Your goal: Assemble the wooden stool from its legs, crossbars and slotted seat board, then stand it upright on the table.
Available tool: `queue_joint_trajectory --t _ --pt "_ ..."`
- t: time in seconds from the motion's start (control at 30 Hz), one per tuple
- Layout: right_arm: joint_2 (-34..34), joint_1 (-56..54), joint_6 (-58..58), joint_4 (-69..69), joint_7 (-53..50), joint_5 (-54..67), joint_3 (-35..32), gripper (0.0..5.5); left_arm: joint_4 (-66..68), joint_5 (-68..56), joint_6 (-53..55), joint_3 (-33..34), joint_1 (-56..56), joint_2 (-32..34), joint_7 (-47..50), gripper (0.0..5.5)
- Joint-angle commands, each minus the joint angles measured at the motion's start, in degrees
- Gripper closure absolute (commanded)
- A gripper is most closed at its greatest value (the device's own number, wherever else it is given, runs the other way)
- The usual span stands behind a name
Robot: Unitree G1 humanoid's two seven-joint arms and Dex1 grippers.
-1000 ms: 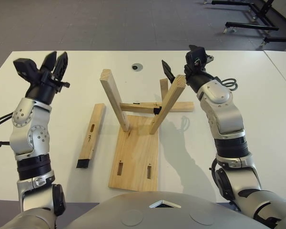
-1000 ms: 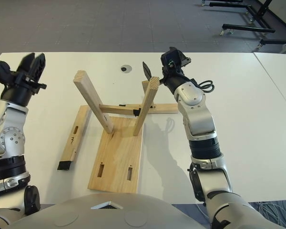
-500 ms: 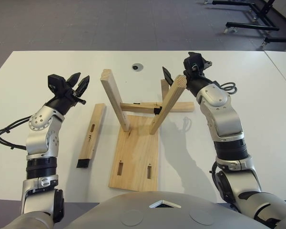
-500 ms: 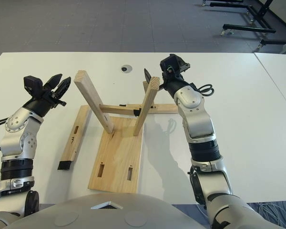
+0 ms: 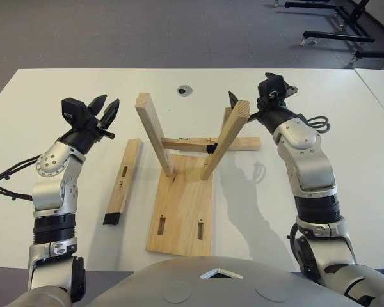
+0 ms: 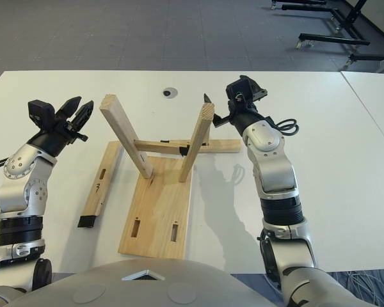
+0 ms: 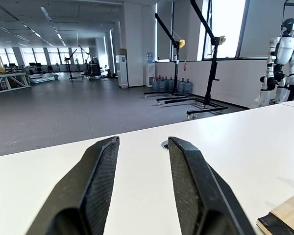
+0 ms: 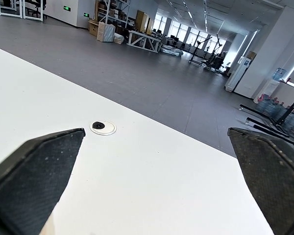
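Note:
The slotted seat board (image 5: 179, 208) lies flat on the white table. Two legs stand tilted in its far slots, the left leg (image 5: 153, 133) and the right leg (image 5: 227, 137), joined by a crossbar (image 5: 187, 144). Another bar (image 5: 246, 142) lies behind them. A loose leg (image 5: 123, 182) with a black end lies left of the board; its end shows as a corner (image 7: 284, 218). My left gripper (image 5: 105, 109) hovers open beyond the loose leg's far end, fingers (image 7: 100, 181) apart. My right gripper (image 5: 251, 96) is open wide just right of the right leg's top, holding nothing.
A round cable grommet (image 5: 184, 89) sits in the table at the back centre, also seen as a grommet (image 8: 103, 128) between the right fingers. A black cable (image 5: 317, 121) loops beside my right forearm. Bare table (image 5: 345, 147) stretches to the right.
My left arm dropped and swung inward toward the loose leg, then held still. My right gripper drew back to the right, away from the right leg's top.

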Motion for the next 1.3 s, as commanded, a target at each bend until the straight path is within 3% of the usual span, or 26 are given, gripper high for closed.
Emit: queue_joint_trajectory --t 0.03,0.33,0.53,0.73,0.97,1.3 --pt "-0.4 1.6 2.3 1.9 0.2 -0.7 -0.2 0.13 -1.0 0.0 0.7 0.4 0.3 0.4 -0.1 3.69" --pt "1.8 -2.2 -2.7 -3.3 2.2 8.2 -8.4 0.13 -0.1 -0.7 0.2 1.1 0.6 -0.1 -0.7 3.69" --pt "4.3 -7.9 -1.9 -1.8 0.3 9.4 -7.6 0.13 0.3 -0.8 0.0 1.2 0.4 -0.5 -0.9 3.69" --pt "11.6 -15.9 -1.2 6.9 -3.7 9.2 -4.5 0.13 1.2 -0.6 -0.1 0.4 -1.0 -1.5 -1.1 3.69" --pt "15.2 -21.0 -0.4 11.9 -5.6 10.6 -5.7 0.13 1.2 -0.5 -0.3 -0.1 -1.0 -2.4 -1.0 3.69" --pt "14.7 -7.6 -2.9 21.5 -3.9 6.6 -1.7 0.13 0.2 -0.6 0.4 -0.5 0.1 -2.9 -1.1 3.69"
